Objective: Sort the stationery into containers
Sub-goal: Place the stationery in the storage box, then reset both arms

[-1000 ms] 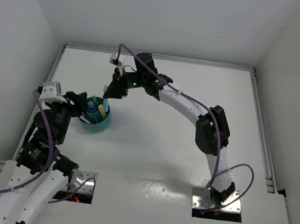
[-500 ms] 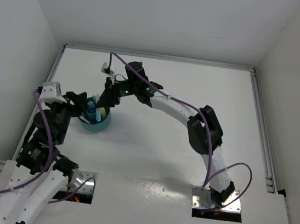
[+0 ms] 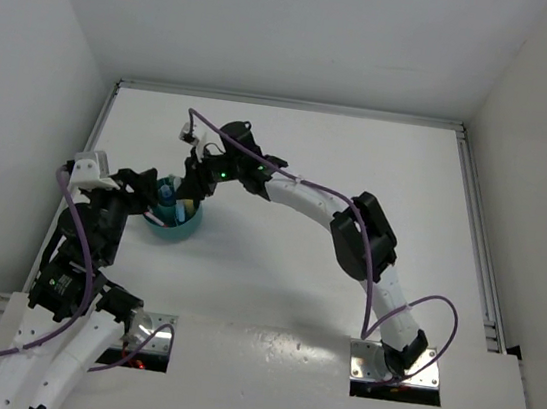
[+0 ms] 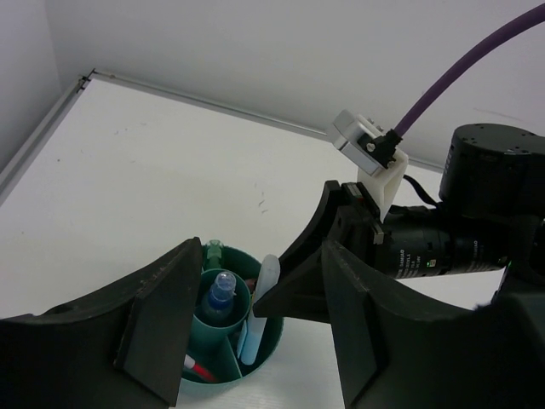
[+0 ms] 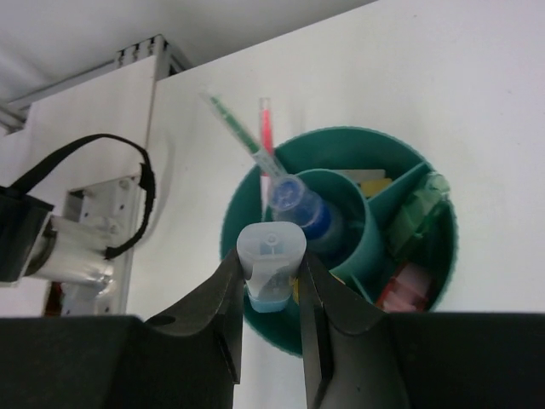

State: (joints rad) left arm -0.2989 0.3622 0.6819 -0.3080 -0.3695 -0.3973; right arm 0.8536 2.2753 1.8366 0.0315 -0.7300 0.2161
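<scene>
R gripper [image 5: 271,294], jaws clamped on pale-blue marker [image 5: 271,247], over teal cup [image 5: 341,134], left side of counter [image 3: 295,268]. L gripper [image 4: 255,290] beside it, jaws wide apart. Keep marker upright, aim the outer slot, miss the centre bottle [image 5: 298,209], then release low.

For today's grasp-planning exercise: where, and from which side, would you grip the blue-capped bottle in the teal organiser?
Probably by its blue cap, from straight above: the bottle stands in the organiser's centre cup, whose wall hides the body, leaving only the cap and neck exposed.
</scene>
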